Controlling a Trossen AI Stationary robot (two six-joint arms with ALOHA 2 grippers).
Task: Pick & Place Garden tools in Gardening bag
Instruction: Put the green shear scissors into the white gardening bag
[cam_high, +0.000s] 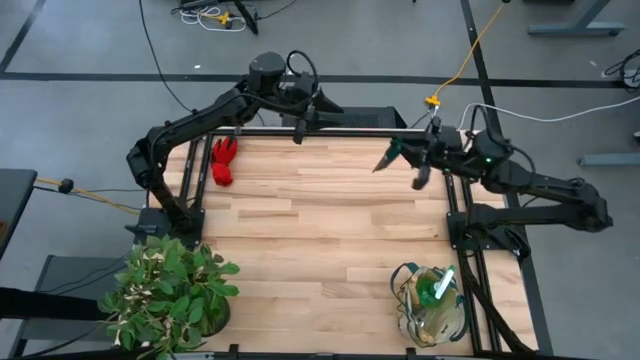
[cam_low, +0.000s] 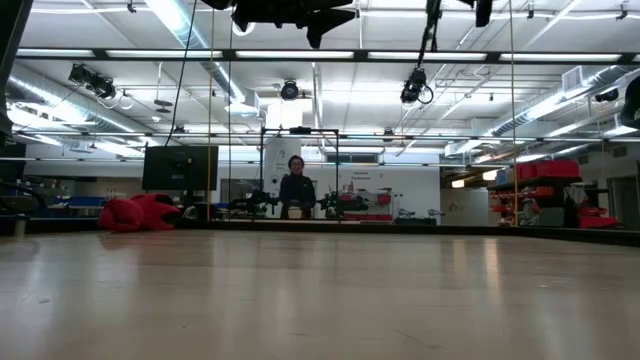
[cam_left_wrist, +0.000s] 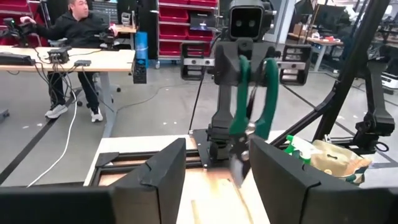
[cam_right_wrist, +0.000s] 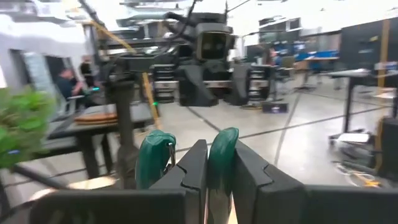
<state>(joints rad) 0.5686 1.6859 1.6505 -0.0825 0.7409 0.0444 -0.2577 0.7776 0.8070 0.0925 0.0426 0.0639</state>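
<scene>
**Arm:** Green handles are what I have: from above, my right gripper (cam_high: 400, 153) is up near the far edge of the desk (cam_high: 320, 230), its fingers clenched on the pruning shears (cam_high: 388, 157), blade end pointing toward the middle. My left gripper (cam_high: 300, 130) hangs over the far rail, fingers parted and holding nothing.

**Spotter:** And the gardening bag (cam_high: 432, 305)?

**Arm:** Near corner on my right side, well apart from the shears, with a green-and-white item (cam_high: 440, 287) already standing in it. The red gloves (cam_high: 224, 161) lie on the desk by the far left edge. A potted plant (cam_high: 170, 290) fills the near left corner.

**Spotter:** Low camera?

**Arm:** Only the gloves (cam_low: 138, 212) resting on the wood; both my arms are up at the top edge, and a person (cam_low: 296, 186) sits far behind.

**Spotter:** Left wrist?

**Arm:** It looks straight across at the shears (cam_left_wrist: 252, 99) hanging blade-down from my right fingers, the bag (cam_left_wrist: 333, 160) beyond.

**Spotter:** Right wrist?

**Arm:** One green handle (cam_right_wrist: 221, 163) sits pinched between my fingers; the other handle (cam_right_wrist: 154, 163) is outside them.

**Spotter:** So the risk?

**Arm:** I judge the hold lopsided. Gripped by one handle, the shears may swing or pivot on the way across, and the blade could catch the bag's rim or knock the item inside.
</scene>
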